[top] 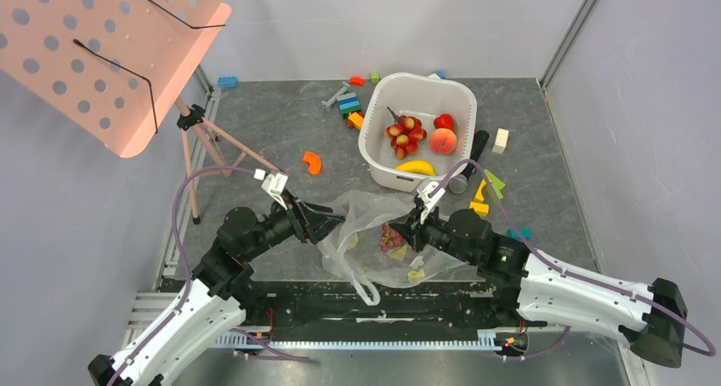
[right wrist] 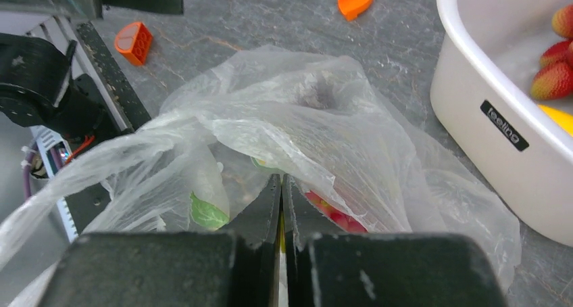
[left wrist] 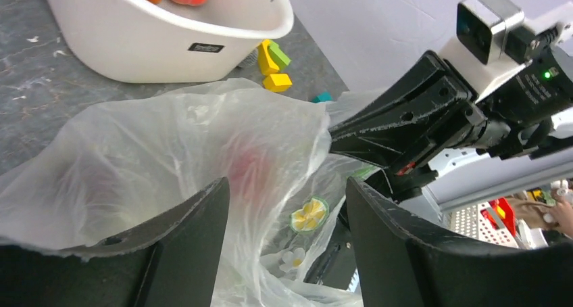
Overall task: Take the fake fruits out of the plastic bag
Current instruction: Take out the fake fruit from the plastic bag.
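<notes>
The clear plastic bag (top: 374,233) lies crumpled between my two grippers, its mouth toward the left one. Through the film I see a reddish grape bunch (top: 392,236) and pale wedges (top: 415,275). My left gripper (left wrist: 285,189) stands open at the bag's mouth, with loose film (left wrist: 169,151) between and ahead of its fingers and a red fruit (left wrist: 246,165) blurred behind it. My right gripper (right wrist: 281,180) is shut, pinching the bag's edge, with a red fruit (right wrist: 334,216) just beside its tip. A grape bunch (top: 403,133), apple (top: 443,121), peach (top: 443,141) and yellow piece (top: 416,167) lie in the white basin (top: 378,169).
Toy blocks (top: 349,105) lie scattered around the basin, with more to its right (top: 485,195). An orange curved piece (top: 313,162) lies left of the basin. A pink perforated stand (top: 102,54) on a tripod rises at the back left. Grey walls close in the table.
</notes>
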### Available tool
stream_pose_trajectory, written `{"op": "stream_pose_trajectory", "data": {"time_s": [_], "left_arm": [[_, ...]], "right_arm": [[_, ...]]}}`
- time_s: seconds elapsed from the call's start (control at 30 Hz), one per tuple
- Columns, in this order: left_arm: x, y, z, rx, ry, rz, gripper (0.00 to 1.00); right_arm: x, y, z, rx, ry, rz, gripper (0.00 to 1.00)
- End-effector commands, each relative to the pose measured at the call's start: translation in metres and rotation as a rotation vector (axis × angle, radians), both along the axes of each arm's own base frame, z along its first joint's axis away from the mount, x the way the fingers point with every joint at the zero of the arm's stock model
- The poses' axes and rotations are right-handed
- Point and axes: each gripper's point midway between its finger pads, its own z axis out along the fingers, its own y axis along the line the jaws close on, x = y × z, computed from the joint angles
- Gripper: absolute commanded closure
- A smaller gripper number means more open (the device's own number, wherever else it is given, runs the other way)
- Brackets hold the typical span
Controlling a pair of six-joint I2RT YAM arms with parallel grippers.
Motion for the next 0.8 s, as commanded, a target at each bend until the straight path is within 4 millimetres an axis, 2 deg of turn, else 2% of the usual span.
{"op": "stream_pose_trajectory", "data": {"time_s": [0.0, 0.17, 0.4, 0.53, 0.67, 0.77], "left_arm": [[-0.018, -0.013, 0.027, -0.022, -0.081, -0.145, 0.33], [-0.043, -0.032, 0.047, -0.058, -0.142, -0.333, 0.47], [-0.059, -0.048, 0.051, 0.007, -0.231, -0.405, 0.54], [-0.063, -0.057, 0.050, 0.057, -0.324, -0.409, 0.51], [-0.061, -0.063, 0.052, 0.096, -0.489, -0.399, 0.48], [-0.057, -0.064, 0.052, 0.119, -0.595, -0.380, 0.39]], "right_arm": [[-0.001, 0.012, 0.063, 0.148, -0.065, 0.036, 1.00], [-0.004, 0.016, 0.086, 0.181, -0.082, 0.063, 1.00], [0.003, 0.014, 0.099, 0.206, -0.077, 0.015, 1.00], [0.004, 0.014, 0.107, 0.222, -0.062, 0.000, 1.00], [0.004, 0.016, 0.118, 0.219, -0.053, 0.002, 1.00], [0.002, 0.018, 0.131, 0.241, -0.060, 0.018, 1.00]]}}
